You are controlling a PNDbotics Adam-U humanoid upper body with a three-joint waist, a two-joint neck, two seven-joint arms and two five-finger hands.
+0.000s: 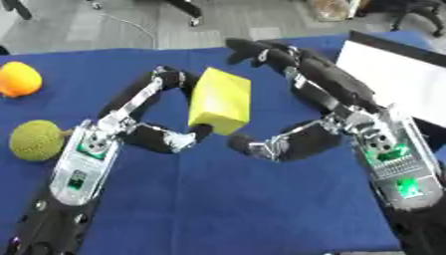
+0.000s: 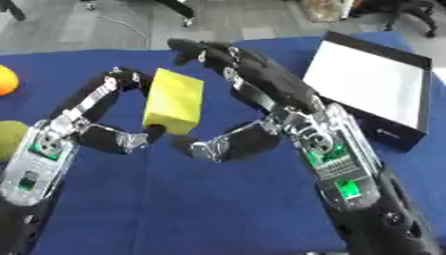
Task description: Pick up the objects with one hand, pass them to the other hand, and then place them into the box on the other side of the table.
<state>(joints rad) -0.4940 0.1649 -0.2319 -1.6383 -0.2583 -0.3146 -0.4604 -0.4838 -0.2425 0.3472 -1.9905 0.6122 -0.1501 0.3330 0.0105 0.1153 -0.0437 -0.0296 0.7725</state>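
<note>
Blue cloth: left hand pinches the yellow block, seemingly light foam; right hand, fingers spread at three o'clock, should take its free faces.

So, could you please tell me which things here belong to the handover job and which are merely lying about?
In the job:
yellow block, pinched by the left robot hand
right robot hand, open beside it
box
orange fruit and green fruit, waiting

Lying about:
blue cloth
</note>
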